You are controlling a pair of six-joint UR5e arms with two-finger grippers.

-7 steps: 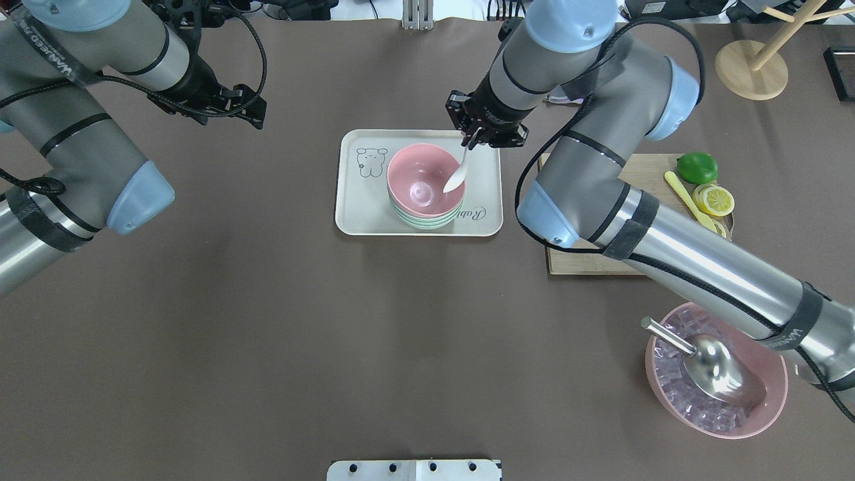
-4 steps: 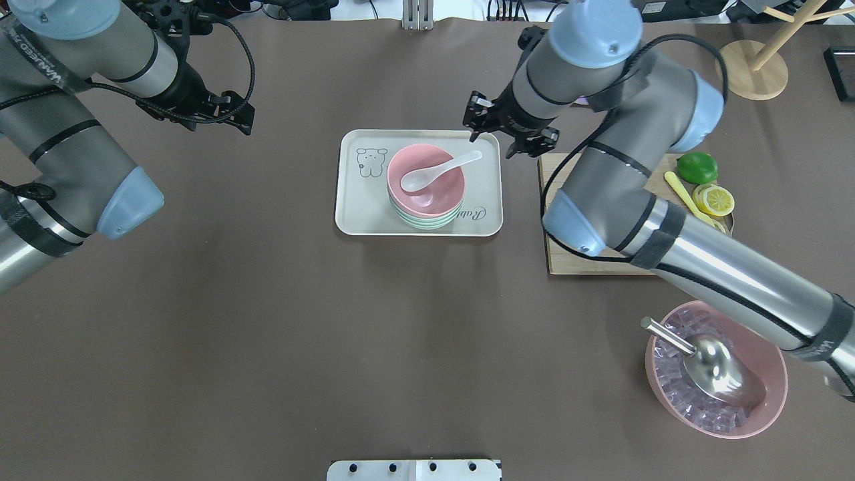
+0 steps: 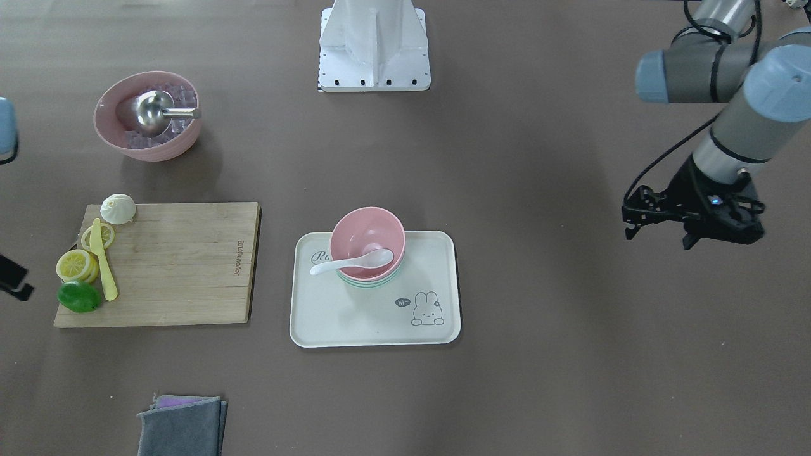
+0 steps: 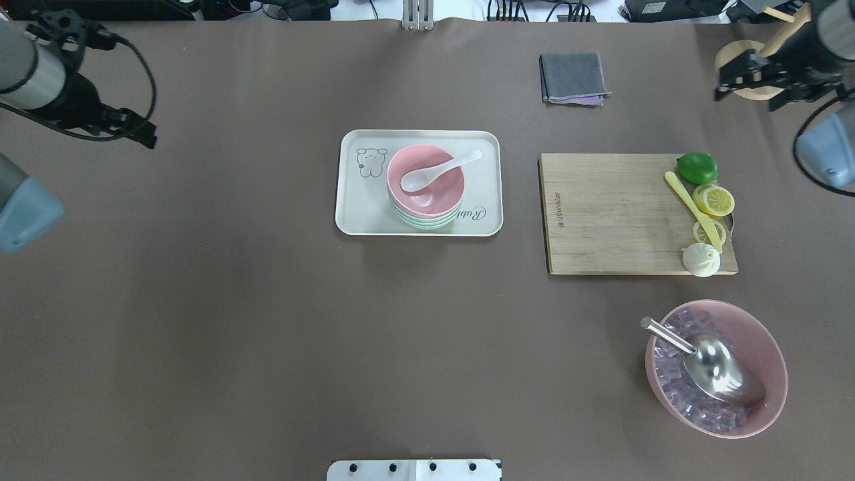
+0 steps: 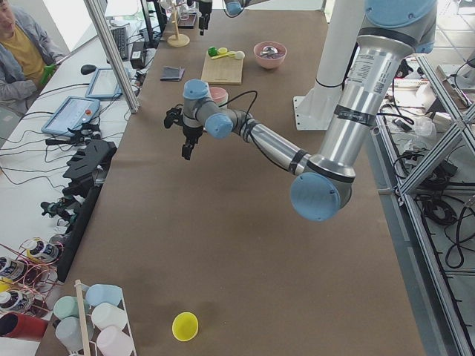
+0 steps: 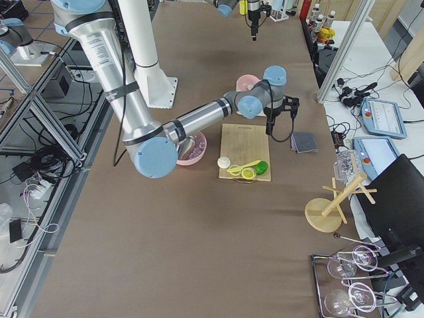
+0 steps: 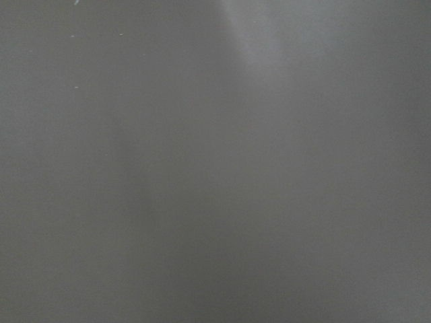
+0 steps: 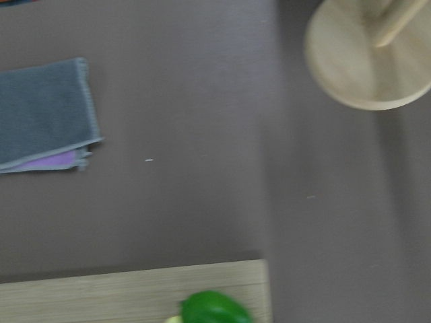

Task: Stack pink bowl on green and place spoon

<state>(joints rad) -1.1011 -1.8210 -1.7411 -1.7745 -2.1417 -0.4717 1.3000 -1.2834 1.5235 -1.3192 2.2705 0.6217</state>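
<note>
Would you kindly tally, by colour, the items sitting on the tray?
Pink: 1, the pink bowl
Green: 1, the green bowl under it
White: 1, the spoon
Total on the tray: 3

Brown matte surface (image 4: 267, 334), flat, spanning all views. Directly on it: cream rectangular tray (image 4: 361, 210) near the middle, bamboo cutting board (image 4: 601, 214) well apart to its right in the overhead view, large pink bowl of ice cubes (image 4: 768, 361) nearer the robot, folded grey cloth (image 4: 573, 77) beyond the board. Round wooden stand base (image 8: 357, 67) at the far right corner; white metal base plate (image 4: 414, 469) at the robot's edge.
</note>
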